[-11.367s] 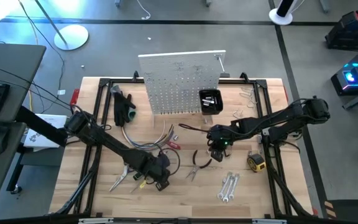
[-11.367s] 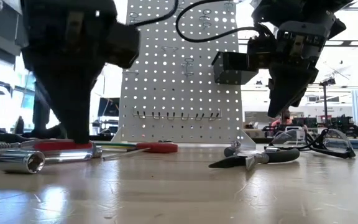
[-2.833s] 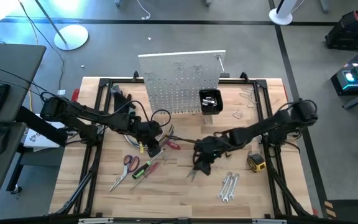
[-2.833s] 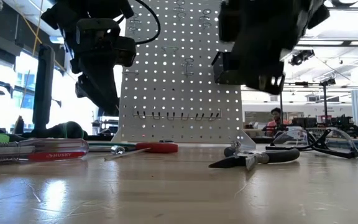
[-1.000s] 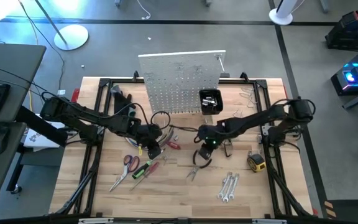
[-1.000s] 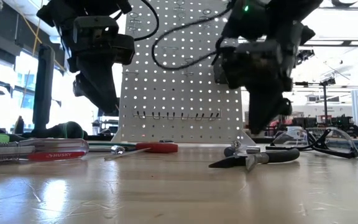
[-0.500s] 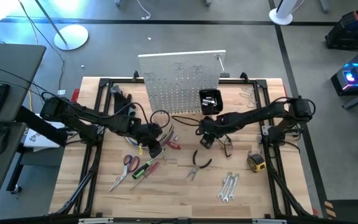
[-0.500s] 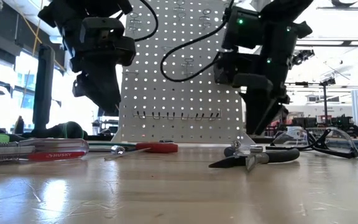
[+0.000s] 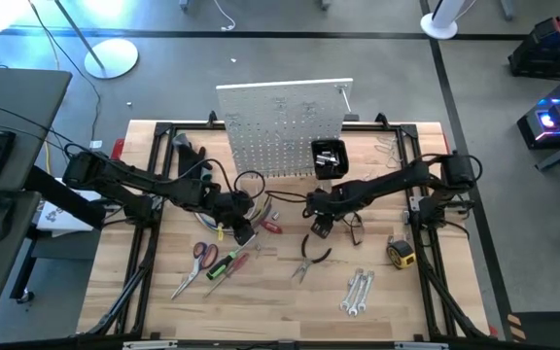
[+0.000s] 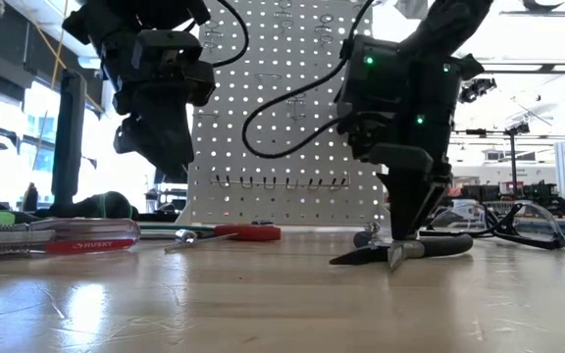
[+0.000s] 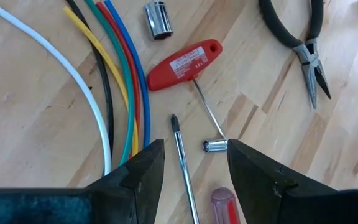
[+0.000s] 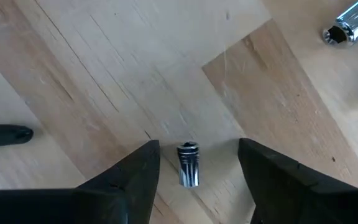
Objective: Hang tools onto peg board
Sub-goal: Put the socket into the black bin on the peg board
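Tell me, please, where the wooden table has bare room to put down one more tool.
The front edge of the wooden table is bare, left of the silver wrenches. So is the left strip beside the scissors. The middle is crowded: coloured cables, black-handled pliers and both grippers.

lighting: bright, even overhead light; cool blue cast on floor (image 9: 261, 49). low view backlit by windows (image 10: 27, 127), arms silhouetted, glare on table (image 10: 263, 304), foreground soft. wrist views sharp; fingers blurred.
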`<action>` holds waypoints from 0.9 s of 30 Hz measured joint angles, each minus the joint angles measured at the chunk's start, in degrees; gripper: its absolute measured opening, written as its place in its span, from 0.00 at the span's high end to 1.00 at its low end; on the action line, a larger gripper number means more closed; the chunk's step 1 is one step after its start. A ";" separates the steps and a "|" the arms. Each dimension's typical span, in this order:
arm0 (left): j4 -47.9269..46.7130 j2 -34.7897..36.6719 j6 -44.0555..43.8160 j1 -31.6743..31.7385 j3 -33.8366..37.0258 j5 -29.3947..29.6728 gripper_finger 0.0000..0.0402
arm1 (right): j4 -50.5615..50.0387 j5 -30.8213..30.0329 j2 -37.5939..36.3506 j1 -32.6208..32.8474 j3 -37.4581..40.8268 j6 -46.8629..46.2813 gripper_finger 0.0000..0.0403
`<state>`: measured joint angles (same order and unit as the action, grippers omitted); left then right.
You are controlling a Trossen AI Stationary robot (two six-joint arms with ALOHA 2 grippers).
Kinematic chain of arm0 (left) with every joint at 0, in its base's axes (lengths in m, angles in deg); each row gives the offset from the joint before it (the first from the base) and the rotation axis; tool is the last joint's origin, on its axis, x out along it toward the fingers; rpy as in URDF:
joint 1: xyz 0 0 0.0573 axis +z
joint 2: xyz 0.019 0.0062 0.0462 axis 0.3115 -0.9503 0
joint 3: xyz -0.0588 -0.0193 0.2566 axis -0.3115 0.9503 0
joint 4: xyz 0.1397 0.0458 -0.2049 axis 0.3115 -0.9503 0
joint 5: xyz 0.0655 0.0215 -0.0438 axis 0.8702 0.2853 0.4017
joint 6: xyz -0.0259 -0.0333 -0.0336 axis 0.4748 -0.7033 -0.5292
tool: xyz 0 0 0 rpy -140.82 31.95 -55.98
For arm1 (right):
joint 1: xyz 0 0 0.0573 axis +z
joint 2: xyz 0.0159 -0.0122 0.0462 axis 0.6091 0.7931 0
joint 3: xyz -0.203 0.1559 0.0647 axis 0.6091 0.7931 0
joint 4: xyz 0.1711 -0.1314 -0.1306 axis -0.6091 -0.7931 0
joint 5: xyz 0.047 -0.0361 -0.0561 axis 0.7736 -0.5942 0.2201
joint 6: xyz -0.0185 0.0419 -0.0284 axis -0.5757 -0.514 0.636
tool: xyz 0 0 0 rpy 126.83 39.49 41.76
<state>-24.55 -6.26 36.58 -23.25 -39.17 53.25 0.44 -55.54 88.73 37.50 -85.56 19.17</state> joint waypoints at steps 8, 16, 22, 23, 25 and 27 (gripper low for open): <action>0.00 -0.01 -0.46 0.39 0.01 -0.07 0.58 | -2.34 -0.34 0.30 1.19 -0.02 3.15 0.65; 0.02 -0.01 -0.55 0.37 0.01 -1.00 0.58 | -4.20 -0.58 0.09 2.72 -0.36 1.00 0.94; -0.04 -0.01 -1.38 0.37 -0.02 -2.35 0.58 | -10.58 1.74 -4.07 5.51 -4.05 2.43 0.94; -0.05 -0.01 -1.36 0.37 -0.01 -2.48 0.58 | -11.14 1.78 -5.14 6.03 -5.42 3.16 0.94; -0.07 -0.01 -1.36 0.37 -0.02 -2.54 0.58 | -12.78 0.42 -7.50 7.15 -7.78 4.86 0.94; -0.04 -0.01 -1.36 0.33 -0.02 -2.55 0.58 | -13.74 -0.93 -9.22 8.35 -9.90 6.16 0.94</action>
<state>-24.59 -6.27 35.22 -22.92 -39.18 50.70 -13.30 -56.47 79.51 45.85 -95.45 25.33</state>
